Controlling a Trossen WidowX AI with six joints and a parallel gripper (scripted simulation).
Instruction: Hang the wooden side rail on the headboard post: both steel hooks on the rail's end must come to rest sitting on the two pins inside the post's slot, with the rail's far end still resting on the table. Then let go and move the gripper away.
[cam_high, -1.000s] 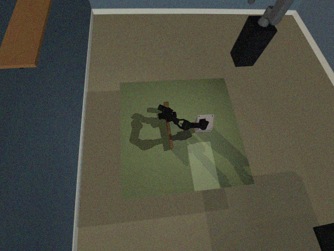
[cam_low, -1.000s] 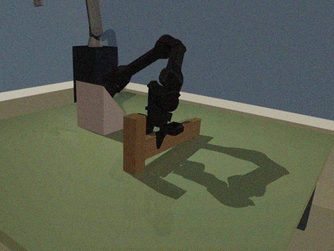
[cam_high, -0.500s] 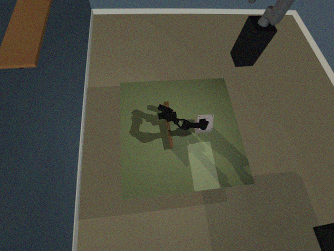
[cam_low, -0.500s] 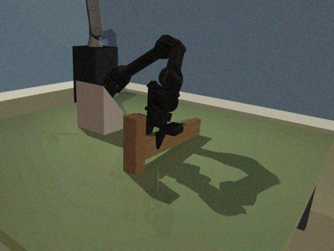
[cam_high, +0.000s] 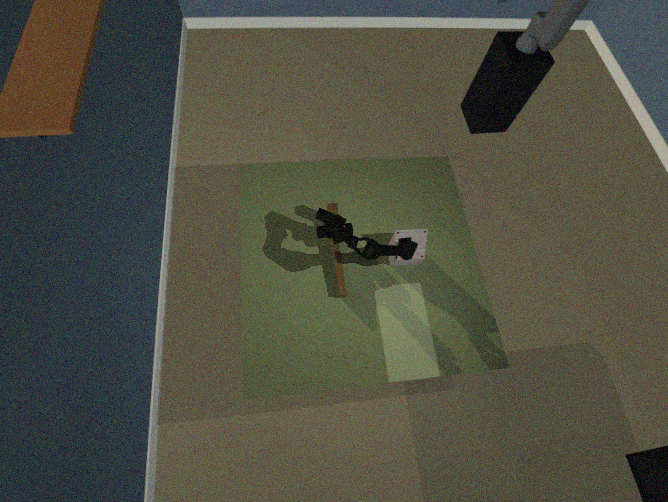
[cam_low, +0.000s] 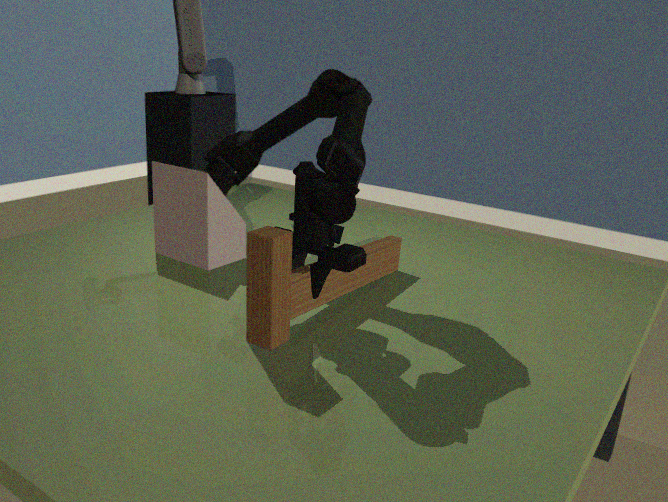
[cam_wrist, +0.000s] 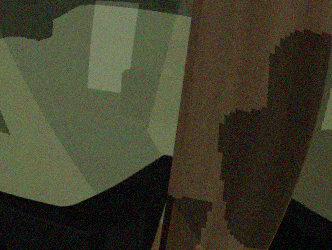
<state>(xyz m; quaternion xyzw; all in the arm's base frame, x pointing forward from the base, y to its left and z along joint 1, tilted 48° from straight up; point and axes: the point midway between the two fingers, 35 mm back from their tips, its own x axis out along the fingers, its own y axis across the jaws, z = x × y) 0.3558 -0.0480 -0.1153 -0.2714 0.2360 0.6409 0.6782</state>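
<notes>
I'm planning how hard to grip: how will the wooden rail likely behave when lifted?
The rail looks straight and solid, so probably stiff. Its long, narrow shape may let it swing or tip if lifted off-centre. The visible grain suggests moderate weight and little slip.

I wear near-black from end to end: slim arm links (cam_high: 388, 250) (cam_low: 285, 125) between chunky, rounded joints (cam_high: 371, 248) (cam_low: 333, 91). My gripper (cam_low: 307, 277) is just as dark, with a finger (cam_low: 319, 280) that tapers to a sharp point beside a blocky, bevelled piece (cam_low: 348, 257). Finer markings are lost in the dimness.
</notes>
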